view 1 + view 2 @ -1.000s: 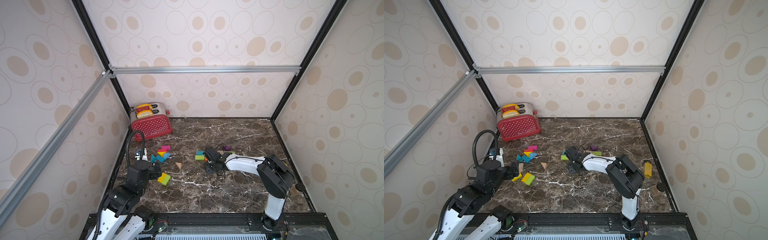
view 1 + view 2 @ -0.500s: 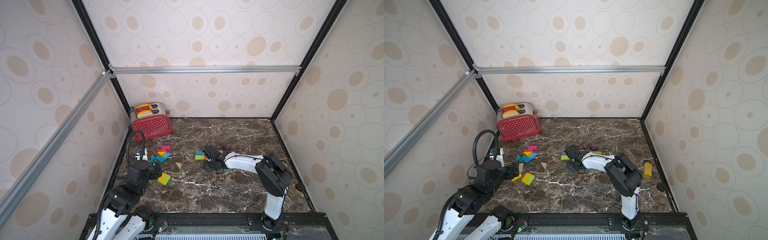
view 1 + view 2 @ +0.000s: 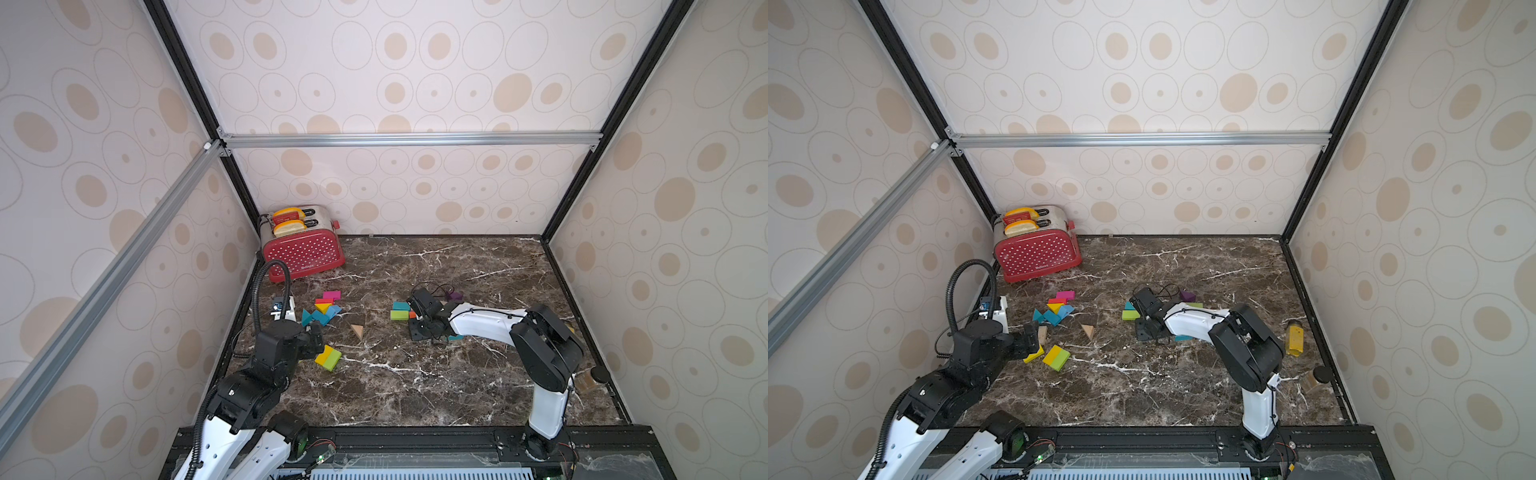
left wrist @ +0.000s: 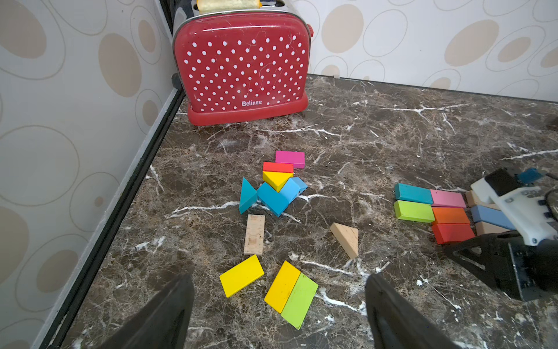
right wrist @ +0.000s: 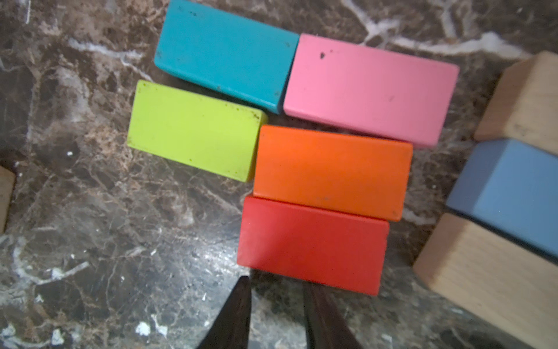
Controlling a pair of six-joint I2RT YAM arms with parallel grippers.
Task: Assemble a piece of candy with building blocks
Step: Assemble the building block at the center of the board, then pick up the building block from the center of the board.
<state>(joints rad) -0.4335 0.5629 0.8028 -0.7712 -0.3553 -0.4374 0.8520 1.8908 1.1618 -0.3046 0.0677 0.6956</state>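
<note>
The marble desk (image 3: 415, 386) is boxed in by patterned walls on three sides, with a black rail along its near edge. A red polka-dot toaster (image 3: 305, 253) fills the far left corner. A mustard-yellow bottle (image 3: 1295, 340) and a dark-lidded jar (image 3: 1316, 378) sit close to the right wall. Between these we see bare marble across the far half and along the near strip.

The building blocks lie in two groups. Near the left wall is a loose scatter: a magenta brick (image 4: 290, 158), a yellow wedge (image 4: 277, 179), a bare wood wedge (image 4: 345, 241), a yellow brick (image 4: 241, 275) and a yellow-and-green pair (image 4: 291, 294) lying edge to edge. At mid-desk a teal brick (image 5: 223, 51), pink brick (image 5: 368, 87), lime brick (image 5: 193, 130), orange brick (image 5: 332, 169) and red brick (image 5: 311, 241) lie packed side against side. A blue brick (image 5: 510, 193) lies just beyond a strip of marble.

Our left end effector (image 4: 278, 279) hovers near the yellow brick, fingers spread wide, nothing between them. Our right end effector (image 5: 274, 284) sits low beside the red brick's long edge. Its fingers stand a narrow slit apart with marble showing in the gap, and it holds nothing. We cannot tell whether a fingertip touches the brick.
</note>
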